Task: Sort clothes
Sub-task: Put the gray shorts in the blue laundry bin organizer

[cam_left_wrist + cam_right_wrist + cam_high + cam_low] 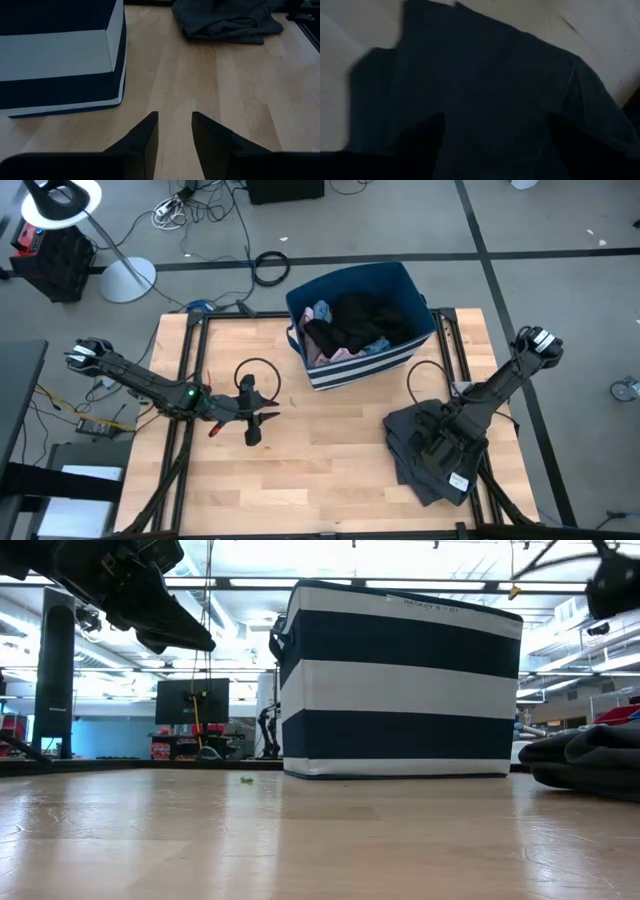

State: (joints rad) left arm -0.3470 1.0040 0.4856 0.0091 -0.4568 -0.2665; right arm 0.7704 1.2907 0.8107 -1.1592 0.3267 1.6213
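Pale wood table [330, 450], grey floor with cables around it. Striped bin [362, 325] holds black and pink clothes [350, 323]; its small print unreadable. Left gripper [256, 423] open, empty, above bare wood. Right gripper [437, 448] spread over dark grey garment [408, 442].

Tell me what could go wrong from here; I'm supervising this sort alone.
The right gripper is above the grey pile, fingers spread: it may grab several layers. The pile lies near the table edge, so a tug might drag it off. The bin still holds clothes.
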